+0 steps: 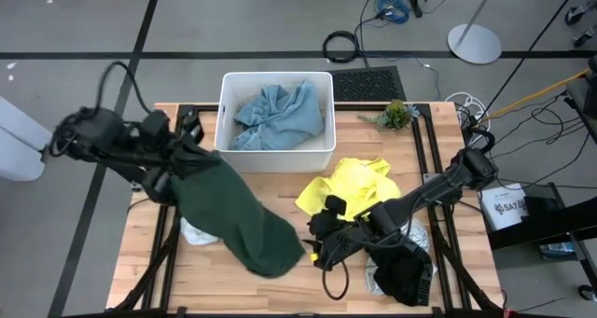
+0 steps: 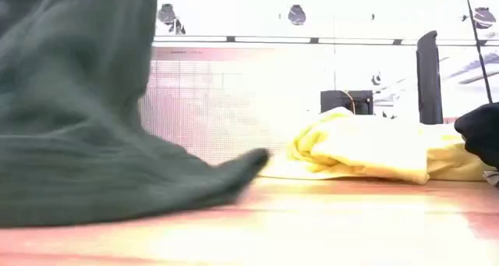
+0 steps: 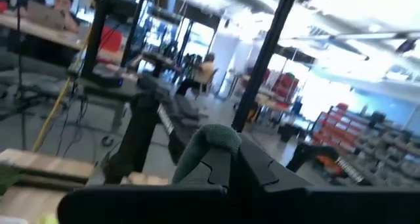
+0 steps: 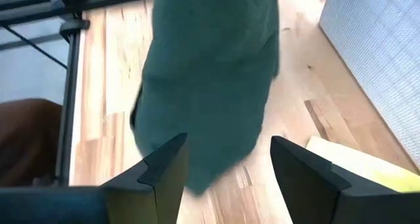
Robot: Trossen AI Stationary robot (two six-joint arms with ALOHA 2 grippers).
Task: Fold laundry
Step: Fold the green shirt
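Left tool (image 1: 179,143) has a bunch of the dark green garment (image 1: 238,215) pinched at its fingers, up near the table's left rear corner; the cloth hangs from there and trails diagonally down toward the table's middle front; right tool (image 1: 320,241) hovers with fingers partly open just beside the garment's low end, holding nothing, looking set to take that hem; outward from there, the yellow garment (image 1: 353,189) lies crumpled just behind the right arm, the black garment (image 1: 403,273) sits under it at the front right with a patterned cloth (image 1: 376,281) peeking out; a small white cloth (image 1: 196,231) shows beneath the green at the left; the light blue garment (image 1: 278,116) is heaped in the white tub (image 1: 225,108) at the rear; nothing looks folded yet, so I'd call this barely begun; bare wood of the table (image 1: 149,271) at front left gives room to spread; the right side is crowded.
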